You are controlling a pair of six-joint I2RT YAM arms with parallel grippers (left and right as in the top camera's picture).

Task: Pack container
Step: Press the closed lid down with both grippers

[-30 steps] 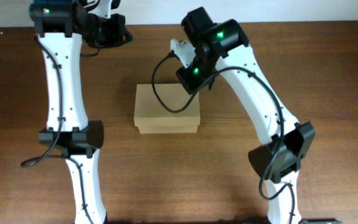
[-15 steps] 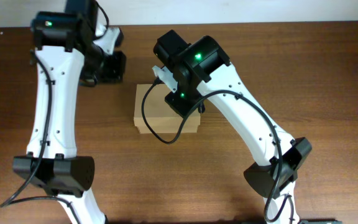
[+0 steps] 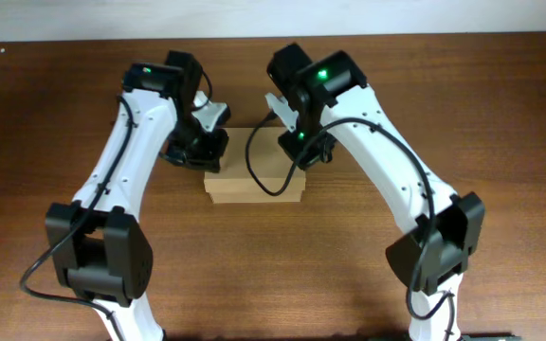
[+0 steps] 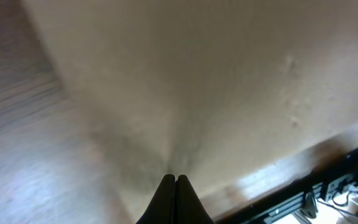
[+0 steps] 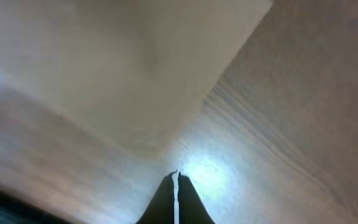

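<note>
Masking container (image 3: 233, 186): arms cover its far corners; close views blurred.
Left claw (image 4: 174, 182): tips together.
Right claw (image 5: 176, 178): tips together.

Both arms are wearing smooth white shells broken up by bulky black joints. On the left arm (image 3: 126, 161) a small green light (image 3: 146, 70) is glowing on the black wrist block, and a thin cable (image 3: 27, 275) is curving out beside its black elbow housing (image 3: 98, 251). The right arm (image 3: 377, 152) is showing two green lights, one on its top block (image 3: 325, 74) and one lower down, while a looping cable (image 3: 250, 166) is trailing from its wrist. In the wrist views, the left tool (image 4: 174, 182) and the right tool (image 5: 175, 177) are showing as slim black fingers tapering to a point.
</note>
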